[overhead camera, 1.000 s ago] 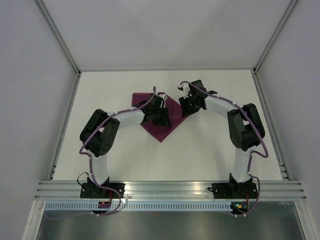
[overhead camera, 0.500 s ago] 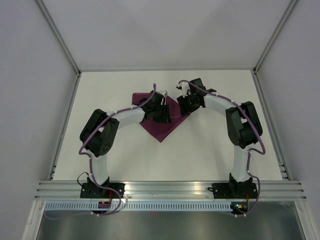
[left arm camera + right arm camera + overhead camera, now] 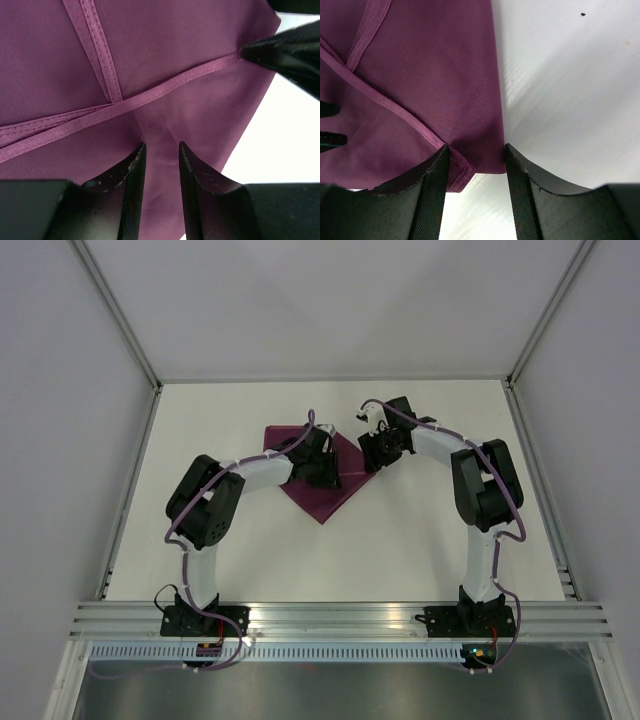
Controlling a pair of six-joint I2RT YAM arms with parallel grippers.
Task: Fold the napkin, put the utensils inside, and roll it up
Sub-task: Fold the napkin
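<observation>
The left arm (image 3: 262,472) covers much of the napkin (image 3: 322,502).

A white table (image 3: 250,560), evenly lit, is enclosed left, right and far by grey walls (image 3: 60,440), with aluminium posts (image 3: 115,310) at the far corners and a rail (image 3: 340,618) along the near edge
</observation>
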